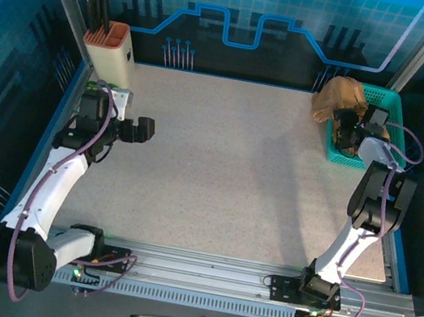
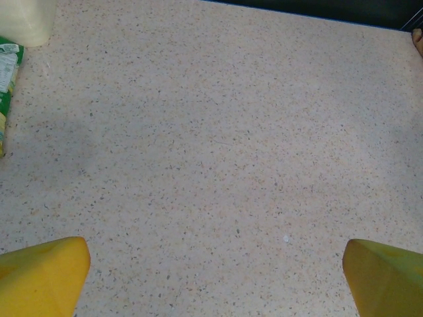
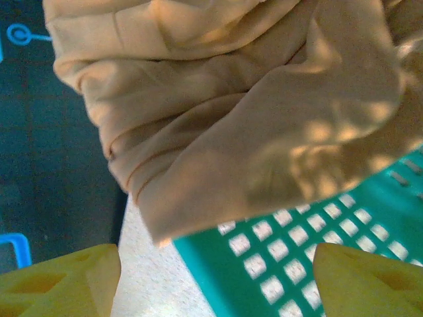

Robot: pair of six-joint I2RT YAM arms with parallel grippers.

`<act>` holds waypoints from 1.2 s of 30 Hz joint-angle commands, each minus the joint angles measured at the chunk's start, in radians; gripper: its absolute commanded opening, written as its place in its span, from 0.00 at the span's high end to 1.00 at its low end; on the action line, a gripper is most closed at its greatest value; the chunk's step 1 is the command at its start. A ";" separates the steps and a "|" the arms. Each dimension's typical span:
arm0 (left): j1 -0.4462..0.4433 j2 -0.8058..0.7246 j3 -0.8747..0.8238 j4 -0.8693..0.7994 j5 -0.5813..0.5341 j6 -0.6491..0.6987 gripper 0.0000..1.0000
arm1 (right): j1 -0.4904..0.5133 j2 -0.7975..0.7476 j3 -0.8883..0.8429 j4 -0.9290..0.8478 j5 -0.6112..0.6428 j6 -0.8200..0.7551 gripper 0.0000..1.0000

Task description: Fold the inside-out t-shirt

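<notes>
Folding not started: t-shirt (image 1: 340,99) bunched up over the basket (image 1: 394,104) edge, upper right. Right hand (image 1: 347,127) at it, fingers spread, gripping nothing. Left hand (image 1: 145,129) wide open over table (image 1: 233,179).

The t-shirt (image 1: 340,95) was plain tan, with brighter patches on its folds. The basket (image 1: 396,105) at the far right corner of the tabletop (image 1: 233,179) was teal, and its wall had rows of little square holes. The tabletop was cream with tiny dark specks all over. The left gripper (image 2: 211,281) and the right gripper (image 3: 215,281) both had yellow fingers (image 2: 39,277). The arms (image 1: 52,180) were white and black, with purple cables (image 1: 20,223). At the far left corner, a cream holder (image 1: 118,64) had an orange top. The walls (image 1: 304,10) were blue with light blue lines.
</notes>
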 commanded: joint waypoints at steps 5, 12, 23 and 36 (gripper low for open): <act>0.007 -0.006 -0.001 -0.006 0.011 0.019 0.01 | -0.014 0.128 0.140 0.100 -0.043 0.185 0.34; 0.007 -0.024 -0.003 -0.001 0.002 0.014 0.01 | -0.019 0.124 0.205 0.068 -0.018 0.161 0.77; -0.003 -0.069 0.004 0.045 0.061 -0.087 0.01 | -0.014 -0.112 0.287 -0.036 -0.021 -0.006 1.00; -0.091 -0.019 -0.021 0.251 0.126 -0.287 0.06 | 0.196 -0.396 0.396 -0.115 -0.099 -0.130 1.00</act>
